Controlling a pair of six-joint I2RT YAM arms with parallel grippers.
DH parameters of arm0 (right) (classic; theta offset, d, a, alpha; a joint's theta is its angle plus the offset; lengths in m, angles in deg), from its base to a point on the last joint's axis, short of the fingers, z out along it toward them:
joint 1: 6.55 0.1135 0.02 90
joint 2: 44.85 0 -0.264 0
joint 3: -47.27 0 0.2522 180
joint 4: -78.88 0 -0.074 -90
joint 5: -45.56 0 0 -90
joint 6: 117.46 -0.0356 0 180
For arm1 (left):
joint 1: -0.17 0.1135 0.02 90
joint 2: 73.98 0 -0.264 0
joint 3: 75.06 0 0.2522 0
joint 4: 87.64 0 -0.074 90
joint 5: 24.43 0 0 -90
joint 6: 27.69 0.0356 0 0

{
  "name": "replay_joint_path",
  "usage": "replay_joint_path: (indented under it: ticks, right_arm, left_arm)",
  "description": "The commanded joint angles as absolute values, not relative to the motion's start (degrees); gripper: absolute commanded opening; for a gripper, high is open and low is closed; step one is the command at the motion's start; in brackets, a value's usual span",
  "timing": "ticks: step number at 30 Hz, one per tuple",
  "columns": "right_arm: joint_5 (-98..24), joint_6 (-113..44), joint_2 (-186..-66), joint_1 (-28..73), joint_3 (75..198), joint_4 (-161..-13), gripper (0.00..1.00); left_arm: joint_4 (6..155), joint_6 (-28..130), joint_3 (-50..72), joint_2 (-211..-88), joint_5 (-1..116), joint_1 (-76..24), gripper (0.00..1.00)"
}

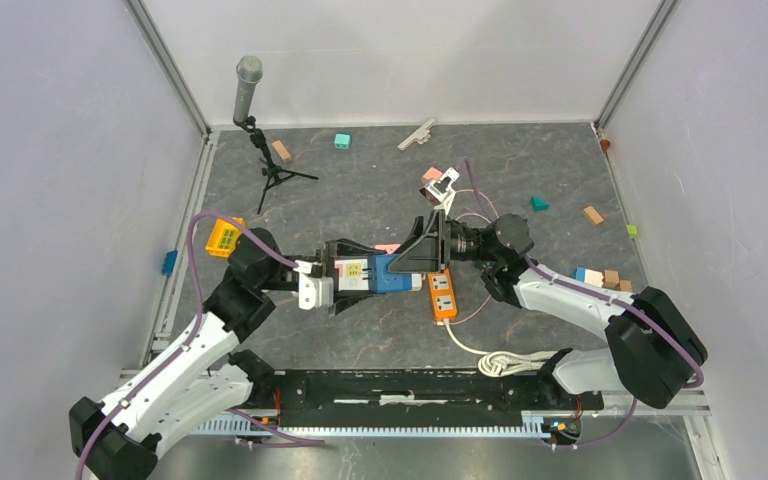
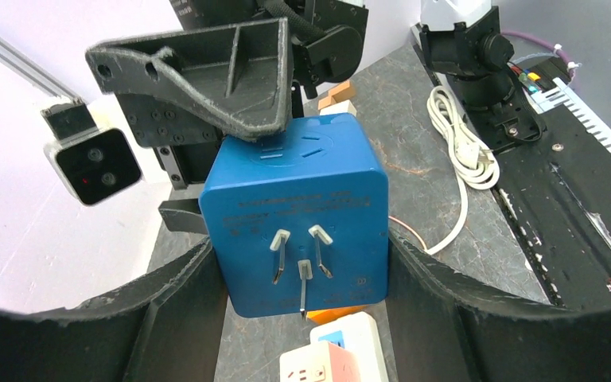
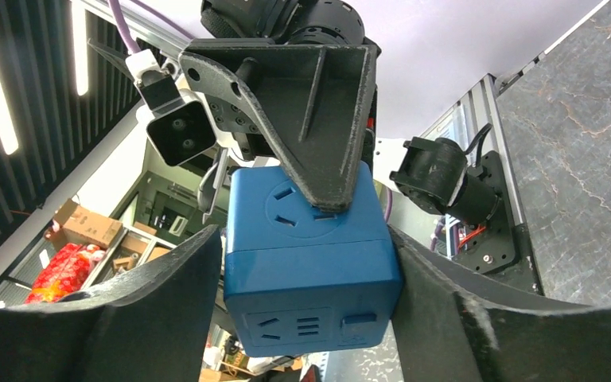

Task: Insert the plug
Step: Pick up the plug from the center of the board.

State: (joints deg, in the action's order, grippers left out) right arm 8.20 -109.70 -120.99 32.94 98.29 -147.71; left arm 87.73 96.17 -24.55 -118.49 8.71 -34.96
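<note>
Our left hand [image 2: 305, 274] and right hand [image 3: 310, 267] both pinch the blue plug cube [image 2: 298, 187] between them, so uneven pulls may twist it in our grip.

The cube [image 1: 392, 272] is boxed in on four sides by the left gripper [image 2: 302, 274] and right gripper [image 3: 310, 278]. Passage just beside it is clear of the orange strip [image 1: 443, 295] below; room is left over the table [image 1: 360, 190] beyond.
</note>
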Motion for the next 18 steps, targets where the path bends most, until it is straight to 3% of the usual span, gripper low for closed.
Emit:
replay_joint_path:
  ticks: [1,6,9,10,12,13,14,15,18]
  right_arm:
    - [9.7,-110.3,-121.3,34.0,98.7,-152.3,0.70]
    - [10.1,-110.8,-121.6,34.1,98.6,-153.6,0.36]
    - [10.4,-111.0,-121.9,34.0,98.5,-154.8,0.00]
    - [10.6,-111.1,-122.1,34.1,98.4,-155.0,0.00]
    - [10.7,-110.4,-122.2,34.0,98.3,-154.8,0.00]
    - [10.8,-109.7,-122.2,34.0,98.3,-154.4,0.00]
    - [10.9,-108.8,-122.1,33.9,98.1,-153.2,0.00]
    - [10.9,-107.6,-122.0,33.7,98.0,-151.9,0.00]
    - [10.8,-102.6,-120.9,32.5,97.7,-145.4,0.00]
  left_arm:
    - [90.4,98.5,-22.0,-118.5,10.3,-35.1,0.02]
    - [90.3,98.2,-22.1,-118.3,10.9,-35.1,0.02]
    - [90.2,97.8,-22.1,-118.2,11.6,-35.1,0.02]
    - [90.2,97.6,-22.1,-118.1,12.0,-35.1,0.09]
    - [90.2,95.9,-22.2,-118.1,13.4,-35.1,0.40]
    - [90.2,94.8,-22.3,-117.9,14.4,-35.1,0.62]
    - [90.2,93.7,-22.6,-117.8,15.3,-35.1,0.91]
    - [90.1,93.1,-22.8,-117.5,16.1,-35.1,0.99]
    - [90.0,90.5,-24.3,-116.2,18.7,-35.1,1.00]
